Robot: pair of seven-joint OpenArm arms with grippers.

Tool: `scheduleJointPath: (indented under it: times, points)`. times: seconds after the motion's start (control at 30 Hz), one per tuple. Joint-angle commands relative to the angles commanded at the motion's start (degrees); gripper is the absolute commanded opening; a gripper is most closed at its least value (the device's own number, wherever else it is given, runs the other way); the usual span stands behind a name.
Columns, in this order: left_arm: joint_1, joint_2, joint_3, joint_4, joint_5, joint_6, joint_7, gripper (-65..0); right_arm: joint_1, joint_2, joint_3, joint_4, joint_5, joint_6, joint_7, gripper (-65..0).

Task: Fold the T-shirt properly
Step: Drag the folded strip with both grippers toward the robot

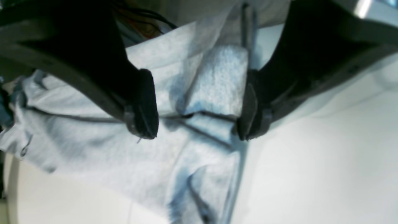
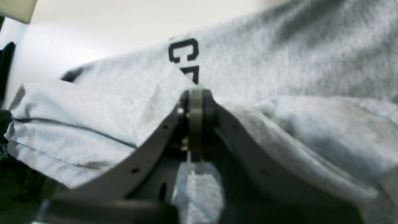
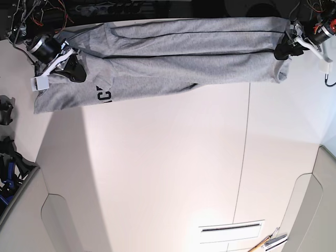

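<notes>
The heather-grey T-shirt [image 3: 184,58] lies stretched in a long folded band along the far edge of the white table [image 3: 168,173]. Black lettering [image 3: 103,96] peeks out at its left end and also shows in the right wrist view [image 2: 183,51]. My right gripper [image 3: 73,71] is shut on a fold of the shirt [image 2: 279,62], with its fingertips [image 2: 196,102] pressed together. My left gripper [image 3: 283,51] is at the shirt's right end. Its jaws stand wide apart around a bunched fold of the shirt [image 1: 214,84], and the pads [image 1: 146,102] sit clear of the cloth.
Wires and electronics [image 3: 47,8] line the back edge. Dark clamps and gear [image 3: 6,152] sit off the table's left side. A slotted white plate [image 3: 231,230] and a tool [image 3: 270,242] lie at the front right. A seam [image 3: 245,152] runs down the table.
</notes>
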Motion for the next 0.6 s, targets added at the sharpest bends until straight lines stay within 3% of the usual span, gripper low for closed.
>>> scheduleJointPath:
  times: [0.17, 0.2, 0.3, 0.4, 0.6]
  points:
    - [0.00, 2.27, 0.00, 0.00, -0.02, 0.00, -0.11, -23.0, 0.28, 0.00, 0.00, 0.00, 0.20, -0.02, -0.76, -65.0]
    - [-0.02, 2.25, 0.00, 0.00, -0.02, 0.00, -0.28, -29.4, 0.28, 0.00, 0.00, 0.00, 0.55, -0.02, -0.76, -65.0]
    - [-0.15, 2.27, 0.00, 0.00, 0.22, 0.00, -2.58, -63.2, 0.28, 0.00, 0.02, 0.00, 2.14, -0.02, -1.25, -65.0]
    - [-0.46, 2.23, 0.00, 0.02, 1.51, 0.00, -7.06, -65.0, 0.31, 0.04, 0.02, 0.07, 3.98, 0.00, -1.84, -65.0]
    - [-6.95, 1.86, -0.02, 0.04, 4.76, 0.00, -7.10, -65.0, 2.34, 0.35, 1.14, 0.50, 4.04, -0.02, -2.27, -65.0]
